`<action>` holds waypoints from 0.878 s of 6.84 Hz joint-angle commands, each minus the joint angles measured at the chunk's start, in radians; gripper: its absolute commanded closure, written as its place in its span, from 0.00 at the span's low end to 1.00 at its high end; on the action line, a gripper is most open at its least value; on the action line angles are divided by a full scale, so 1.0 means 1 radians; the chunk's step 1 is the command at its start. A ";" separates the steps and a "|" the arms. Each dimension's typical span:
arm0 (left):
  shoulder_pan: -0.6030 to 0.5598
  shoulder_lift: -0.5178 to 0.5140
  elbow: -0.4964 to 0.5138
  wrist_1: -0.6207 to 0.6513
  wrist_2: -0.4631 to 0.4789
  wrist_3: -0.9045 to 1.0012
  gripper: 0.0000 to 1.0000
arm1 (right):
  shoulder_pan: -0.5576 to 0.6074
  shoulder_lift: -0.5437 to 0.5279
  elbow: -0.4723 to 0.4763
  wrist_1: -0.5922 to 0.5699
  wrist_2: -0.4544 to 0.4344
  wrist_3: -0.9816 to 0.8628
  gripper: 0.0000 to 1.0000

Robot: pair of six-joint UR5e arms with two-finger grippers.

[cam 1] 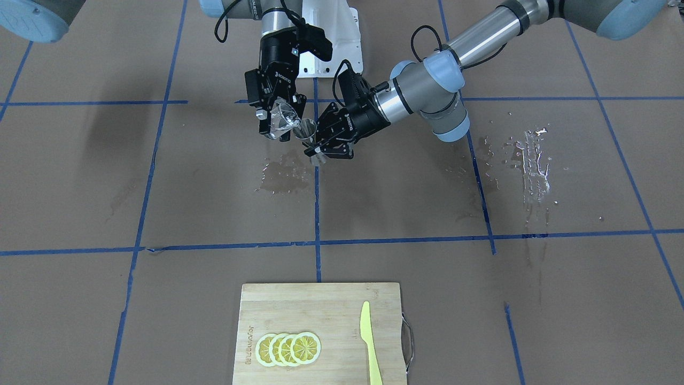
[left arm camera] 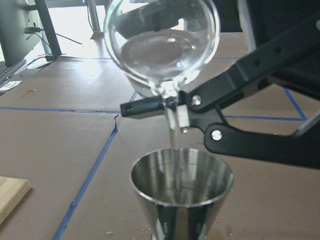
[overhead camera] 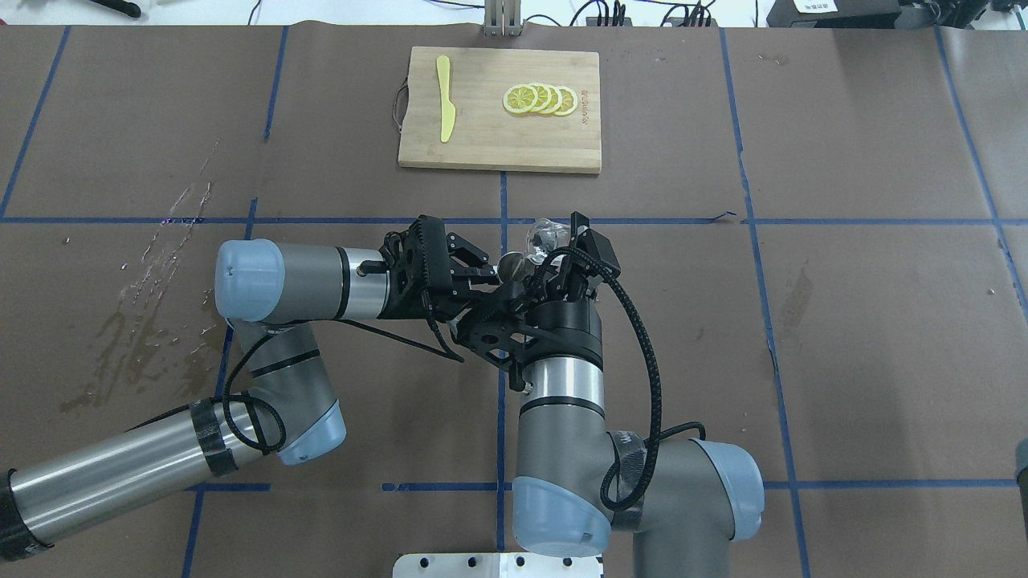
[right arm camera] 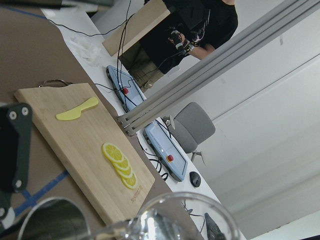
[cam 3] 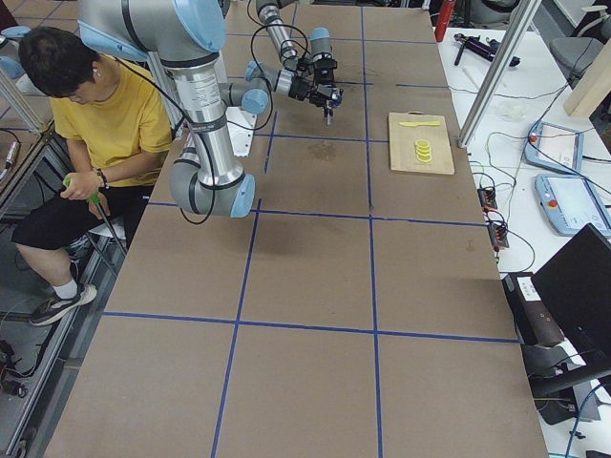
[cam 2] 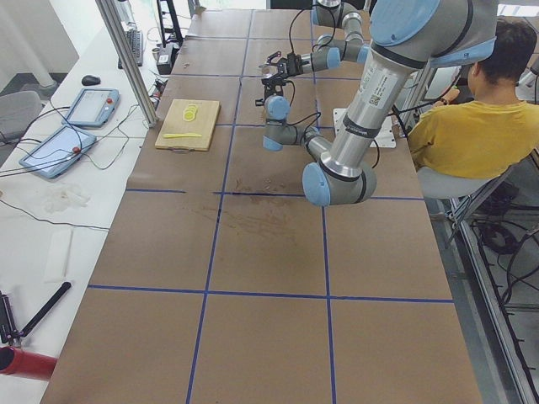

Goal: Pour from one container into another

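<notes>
**Status: pour in progress, not complete.**

1. Position. Both vessels are held in the air over the brown paper-covered desk (cam 1: 160, 187), upper centre of the front-facing frame, neither touching the surface.

2. Source vessel. The small clear round drinking glass (left arm camera: 162, 42) is clamped in the right claw (cam 1: 278, 115). It is tipped steeply, with its lip down, directly above the receiving vessel.

3. Receiving vessel. The shiny steel hourglass-shaped jigger (left arm camera: 182, 185) is clamped in the left claw (cam 1: 314, 143). It is upright, with its open cone just under the glass lip. The two vessels are near but apart.

4. Transfer. In the left wrist view a thin clear stream (left arm camera: 173, 135) runs from the glass lip into the mouth of the jigger. A pool of liquid is visible inside the glass, so in my judgement part of the contents is yet to go over. The fill level in the jigger cannot be read.

5. Spillage. A wet patch (cam 1: 280, 176) lies on the desk below the claws, and a second wet streak (cam 1: 534, 155) lies at centre right of the same frame.

6. Outstanding. The glass is to be emptied, or the jigger filled, and then the glass righted.

7. Other items. A bamboo cutting board (cam 1: 278, 305) with lemon slices (cam 1: 288, 348) and a yellow knife (cam 1: 368, 342) lies at bottom centre and plays no part in this step.
</notes>
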 commanded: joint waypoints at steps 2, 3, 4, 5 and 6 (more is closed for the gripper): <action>0.000 -0.001 0.000 0.000 0.000 0.000 1.00 | -0.001 -0.004 0.001 -0.036 -0.029 -0.062 1.00; 0.000 -0.001 0.000 0.000 0.000 0.000 1.00 | -0.001 0.001 0.001 -0.079 -0.037 -0.069 1.00; -0.002 -0.001 0.000 0.000 0.000 0.000 1.00 | -0.001 -0.001 0.001 -0.084 -0.038 -0.079 1.00; 0.000 -0.001 0.000 0.002 0.005 0.000 1.00 | -0.001 0.001 0.002 -0.084 -0.047 -0.111 1.00; -0.002 -0.001 0.000 0.002 0.005 0.000 1.00 | -0.001 0.001 0.001 -0.087 -0.049 -0.117 1.00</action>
